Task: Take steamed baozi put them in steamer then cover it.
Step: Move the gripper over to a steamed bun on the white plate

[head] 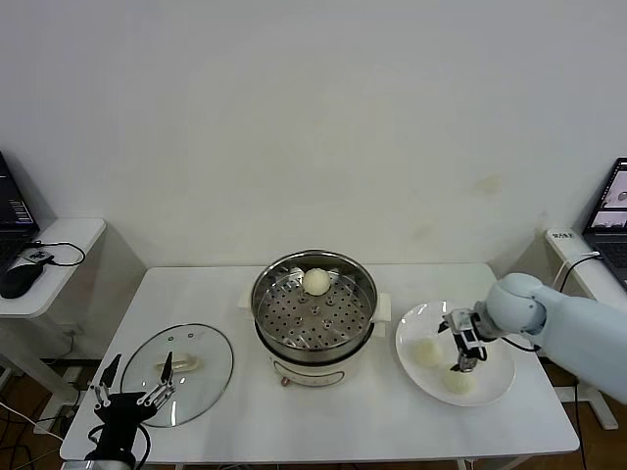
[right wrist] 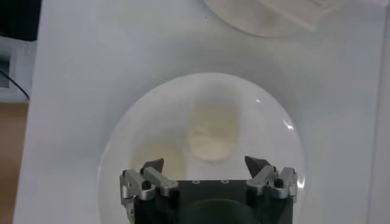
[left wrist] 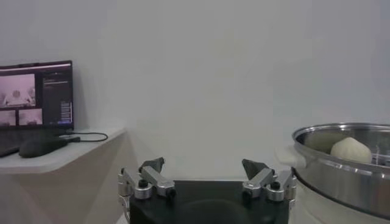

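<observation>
The steamer (head: 313, 311) stands mid-table with one baozi (head: 315, 282) on its perforated tray. It also shows in the left wrist view (left wrist: 341, 170) with that baozi (left wrist: 350, 150). Two more baozi (head: 428, 352) (head: 458, 383) lie on a white plate (head: 495, 377) at the right. My right gripper (head: 460, 360) hovers open over the plate between them. In the right wrist view it (right wrist: 204, 163) is open above a baozi (right wrist: 212, 135). The glass cover (head: 179, 370) lies flat on the table at the left. My left gripper (head: 132, 387) (left wrist: 204, 164) waits open at the table's front left edge, beside the cover.
A side table at the left holds a laptop (left wrist: 35, 92) and a mouse (head: 20, 279). Another laptop (head: 612, 211) stands at the far right. The plate (right wrist: 122, 146) fills the lower middle of the right wrist view.
</observation>
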